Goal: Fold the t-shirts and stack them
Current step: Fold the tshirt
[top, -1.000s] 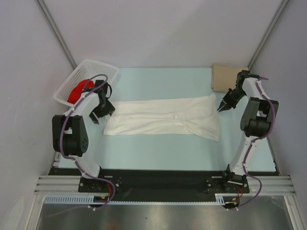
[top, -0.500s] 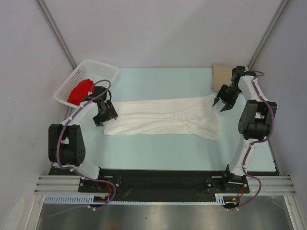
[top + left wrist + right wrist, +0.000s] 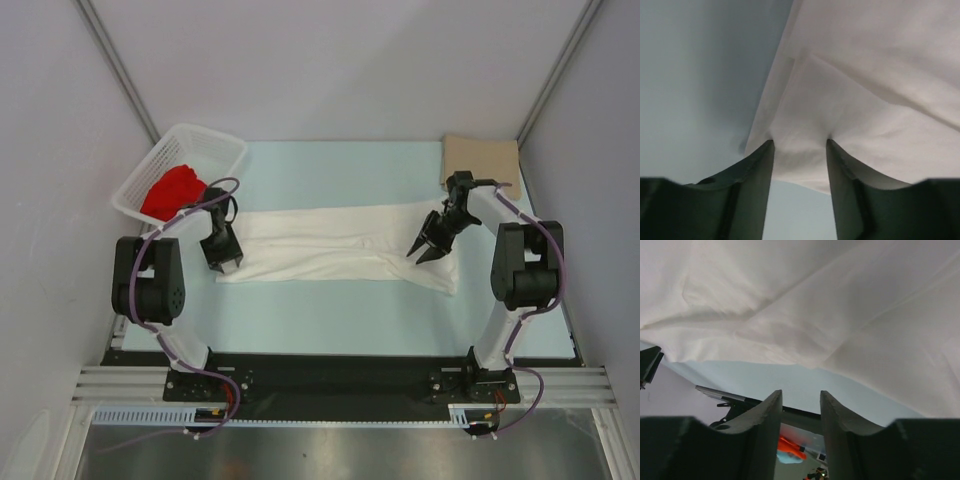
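Observation:
A white t-shirt lies folded into a long band across the table's middle. My left gripper is down at its left end. In the left wrist view its fingertips press on the cloth's corner with the jaws apart and cloth between them. My right gripper hovers tilted over the shirt's right part, open, with nothing between its fingers; the white cloth fills the upper part of that view. A tan t-shirt lies flat at the back right. A red t-shirt sits bunched in the basket.
The white lattice basket stands at the back left, close behind the left arm. The pale blue table shows in front of the white shirt. Grey walls close in on both sides.
The left gripper came down onto the shirt's left end and its jaws narrowed. The right gripper swung from beside the tan shirt leftward and nearer, over the white shirt's right part.

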Tool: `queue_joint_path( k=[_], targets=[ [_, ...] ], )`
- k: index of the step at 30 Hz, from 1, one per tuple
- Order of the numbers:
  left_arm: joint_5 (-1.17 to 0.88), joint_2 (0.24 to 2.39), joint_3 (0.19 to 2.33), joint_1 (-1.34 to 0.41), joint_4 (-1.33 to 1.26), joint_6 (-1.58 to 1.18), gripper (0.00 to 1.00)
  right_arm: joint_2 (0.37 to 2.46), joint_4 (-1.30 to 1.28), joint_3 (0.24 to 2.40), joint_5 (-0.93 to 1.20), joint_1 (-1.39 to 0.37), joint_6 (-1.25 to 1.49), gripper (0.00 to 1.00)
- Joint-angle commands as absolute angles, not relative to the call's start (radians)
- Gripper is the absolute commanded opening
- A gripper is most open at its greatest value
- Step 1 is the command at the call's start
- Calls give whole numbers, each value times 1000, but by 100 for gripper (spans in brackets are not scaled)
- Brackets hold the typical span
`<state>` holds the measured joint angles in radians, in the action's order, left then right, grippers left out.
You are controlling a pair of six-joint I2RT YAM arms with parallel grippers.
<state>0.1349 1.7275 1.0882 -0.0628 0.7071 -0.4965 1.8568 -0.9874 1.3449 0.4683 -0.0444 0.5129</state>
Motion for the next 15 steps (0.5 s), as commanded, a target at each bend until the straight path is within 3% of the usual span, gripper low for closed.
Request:
queue_joint_path(
  k=[1, 3, 7, 15],
  targets=[
    [129, 1732, 1075, -45, 693, -509, 48, 1859, -894, 1351, 450, -46, 563, 38],
    [129, 1729, 1052, -34, 681, -509, 27, 1885, -902, 1365, 420, -40, 548, 35],
    [146, 1727, 1042, -12, 683, -506, 3, 1905, -922, 1382, 358, -29, 519, 34],
    [202, 1697, 1043, -8, 699, -506, 0, 1911, -920, 1390, 288, 32, 469, 38]
  ],
)
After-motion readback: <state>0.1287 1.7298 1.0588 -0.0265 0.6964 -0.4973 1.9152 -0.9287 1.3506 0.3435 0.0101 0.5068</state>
